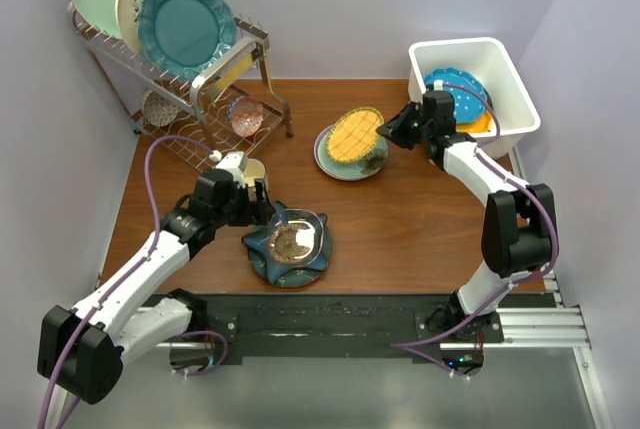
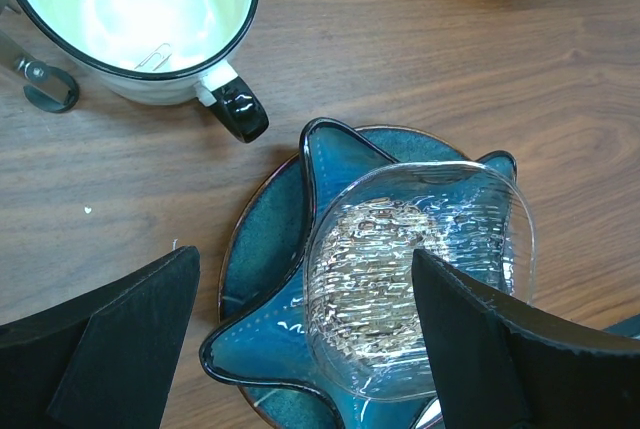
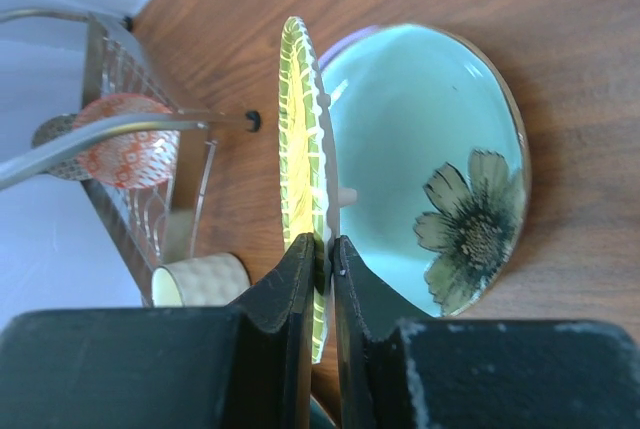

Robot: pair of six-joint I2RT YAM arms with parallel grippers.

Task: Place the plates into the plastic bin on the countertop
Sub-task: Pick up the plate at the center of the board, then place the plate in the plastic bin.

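Note:
My right gripper [image 1: 385, 131] is shut on the rim of the yellow lattice plate [image 1: 355, 133], which it holds on edge, lifted off the pale green flower plate [image 1: 350, 163]. The right wrist view shows the gripper [image 3: 327, 249] clamping the yellow plate [image 3: 298, 139] upright beside the green plate [image 3: 420, 139]. The white plastic bin [image 1: 462, 46] at the back right holds a blue dotted plate [image 1: 475, 101] over an orange one [image 1: 481, 125]. My left gripper [image 1: 262, 207] is open and empty over a dark teal star-shaped plate [image 2: 255, 334] with a clear glass dish [image 2: 400, 259] on it; the jaws [image 2: 310, 349] straddle only their edge.
A black-rimmed cream mug [image 2: 140, 9] stands just behind the teal stack. A wire rack [image 1: 215, 69] at the back left holds upright mint, cream and teal scalloped plates, with small patterned dishes [image 1: 246, 115] on its lower shelf. Walls close in the countertop [image 1: 410, 239] on three sides.

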